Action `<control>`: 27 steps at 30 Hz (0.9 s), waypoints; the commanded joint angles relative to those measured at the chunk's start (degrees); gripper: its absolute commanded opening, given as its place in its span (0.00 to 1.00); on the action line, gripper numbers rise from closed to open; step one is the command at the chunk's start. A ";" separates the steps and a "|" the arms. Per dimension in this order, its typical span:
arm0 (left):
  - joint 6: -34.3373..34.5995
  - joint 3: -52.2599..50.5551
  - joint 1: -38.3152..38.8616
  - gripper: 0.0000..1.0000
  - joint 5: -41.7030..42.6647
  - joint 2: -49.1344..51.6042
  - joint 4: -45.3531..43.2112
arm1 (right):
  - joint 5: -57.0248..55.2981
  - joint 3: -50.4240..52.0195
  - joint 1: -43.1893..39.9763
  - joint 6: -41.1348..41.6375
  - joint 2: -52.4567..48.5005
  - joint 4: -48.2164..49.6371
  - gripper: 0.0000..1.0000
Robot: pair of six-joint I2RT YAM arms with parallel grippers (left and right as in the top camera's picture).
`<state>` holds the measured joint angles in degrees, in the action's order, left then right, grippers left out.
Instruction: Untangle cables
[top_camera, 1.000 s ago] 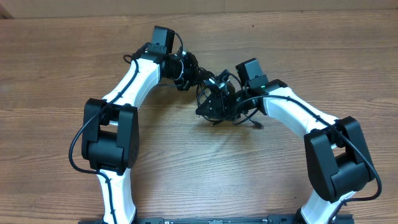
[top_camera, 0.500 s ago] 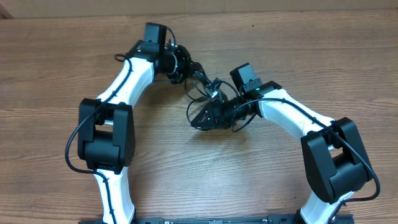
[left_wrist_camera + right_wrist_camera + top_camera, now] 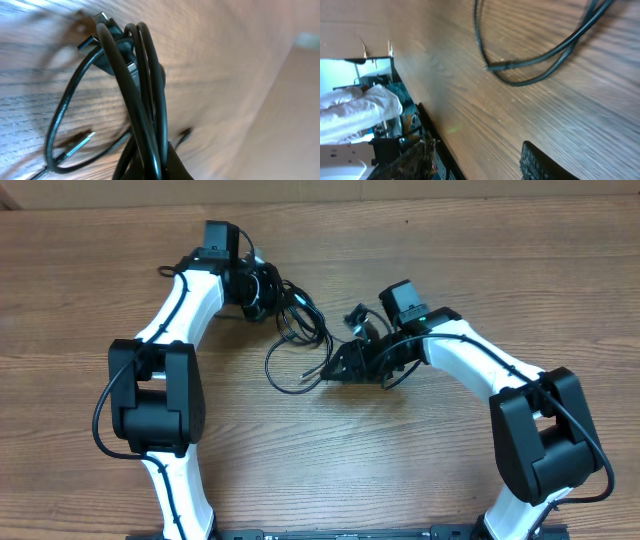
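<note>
Bunched black cables point(image 3: 145, 100) looped close up, silvery plug tips point(image 3: 86, 42), blurred wooden table point(image 3: 225, 75) beneath

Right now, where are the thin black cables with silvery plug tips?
In the overhead view, upper middle of the wooden table: the thin black cables are bunched in the left gripper, with loops lying across the wood toward the right gripper.

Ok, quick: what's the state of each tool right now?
Left tool: closed, holding the cables.
Right tool: open or closed cannot be told.
</note>
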<state>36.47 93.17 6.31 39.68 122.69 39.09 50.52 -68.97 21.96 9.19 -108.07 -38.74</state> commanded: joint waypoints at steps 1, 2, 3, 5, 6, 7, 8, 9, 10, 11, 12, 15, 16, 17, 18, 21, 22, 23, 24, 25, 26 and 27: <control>-23.26 1.11 3.13 0.04 1.92 -2.16 2.91 | -1.55 -3.98 -2.29 -0.50 1.25 -0.63 0.55; -25.44 1.11 3.85 0.04 1.88 -2.16 3.74 | -2.34 -4.66 -2.82 -0.50 1.25 -0.94 0.55; -26.97 1.11 4.39 0.04 1.88 -2.14 4.24 | -3.67 -5.35 -3.32 -0.50 1.25 -1.33 0.55; -28.87 1.11 5.57 0.04 1.90 -2.08 4.50 | -8.20 -6.45 -4.17 -0.50 1.25 -1.73 0.54; -29.38 1.11 6.25 0.04 1.86 -2.05 4.37 | -10.34 -6.64 -4.44 -0.50 1.25 -1.68 0.54; -30.10 1.11 6.78 0.04 1.88 -2.05 4.13 | -12.00 -6.71 -4.48 -0.50 1.25 -1.64 0.55; -30.62 1.09 7.41 0.04 1.84 -2.05 3.80 | -14.25 -6.71 -4.50 -0.50 1.25 -1.57 0.54; -30.99 1.09 8.02 0.04 1.84 -2.05 3.45 | -17.57 -6.71 -4.50 -0.50 1.25 -1.66 0.55; -31.19 1.09 8.59 0.04 1.68 -2.05 2.99 | -19.80 -6.69 -4.50 -0.48 1.25 -1.70 0.54; -31.15 1.09 9.20 0.04 0.79 -2.05 2.43 | -23.17 -6.69 -4.50 -0.46 1.25 -1.68 0.51; -31.15 1.09 9.53 0.05 -0.13 -2.05 2.12 | -24.94 -6.69 -4.44 -0.24 1.25 -1.64 0.51; -29.81 1.09 9.97 0.04 -2.08 -2.05 1.05 | -28.72 -6.51 -4.44 0.63 1.22 -0.81 0.50; -29.40 1.07 9.97 0.04 -2.21 -2.05 0.81 | -29.55 -6.34 -4.44 1.70 1.22 -0.15 0.49; -29.14 1.07 9.97 0.04 -2.21 -2.05 0.66 | -30.01 -6.23 -4.44 2.56 1.22 0.57 0.48; -29.09 1.07 9.97 0.04 -2.19 -2.05 0.55 | -30.14 -6.05 -4.44 3.19 1.22 1.42 0.47; -27.91 1.07 9.79 0.04 -2.21 -2.05 0.46 | -30.12 -5.38 -4.28 4.68 1.22 4.70 0.45; -27.43 1.07 9.77 0.04 -2.21 -2.05 0.39 | -30.16 -5.22 -4.26 4.96 1.22 5.53 0.44; -27.06 1.07 9.79 0.04 -2.21 -2.05 0.24 | -30.16 -5.22 -4.26 5.03 1.22 6.71 0.41; -27.02 1.07 9.79 0.04 -2.21 -2.05 0.09 | -30.36 -5.22 -4.22 5.70 1.22 7.48 0.40; -26.93 1.07 9.79 0.04 -2.21 -2.05 -0.04 | -30.56 -5.22 -4.11 6.05 1.22 8.39 0.40; -26.60 1.07 9.79 0.04 -2.21 -2.05 -0.20 | -30.64 -5.22 -3.98 6.03 1.22 9.07 0.39; -26.10 1.07 9.79 0.04 -2.23 -2.05 -0.44 | -31.15 -5.22 -3.80 6.03 1.22 9.81 0.39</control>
<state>9.02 93.17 16.25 37.82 122.67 39.33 21.32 -74.46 17.63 13.82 -108.07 -30.83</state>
